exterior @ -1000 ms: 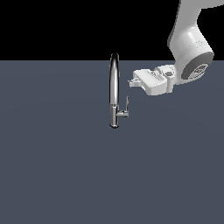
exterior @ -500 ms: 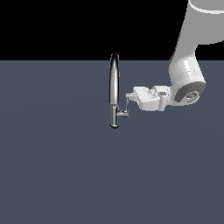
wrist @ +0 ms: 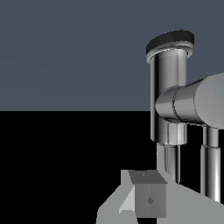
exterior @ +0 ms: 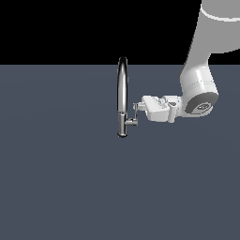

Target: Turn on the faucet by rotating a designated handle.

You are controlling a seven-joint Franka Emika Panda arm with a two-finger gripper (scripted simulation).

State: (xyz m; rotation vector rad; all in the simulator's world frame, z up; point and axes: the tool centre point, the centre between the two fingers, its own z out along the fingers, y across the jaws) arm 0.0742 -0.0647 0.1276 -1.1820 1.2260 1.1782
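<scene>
The shiny faucet [exterior: 122, 96] stands in the middle of the dark gray counter [exterior: 56, 178]. Its thin spout goes way up and bends over at the top. Down low, a small handle [exterior: 132, 122] sticks out of its short round base, toward the exterior view's right.

My claw [exterior: 137, 108] comes in sideways from that same side. Its tips are right next to the handle, just above the little stub. I cannot tell if they touch it. I also cannot tell if my claw is open or closed, because the tips look too small and close together.

From my wrist, the faucet base [wrist: 169, 94] looks very big and near. The handle stub [wrist: 192, 101] pokes out from it, and one gray finger [wrist: 148, 199] of mine shows close by.
</scene>
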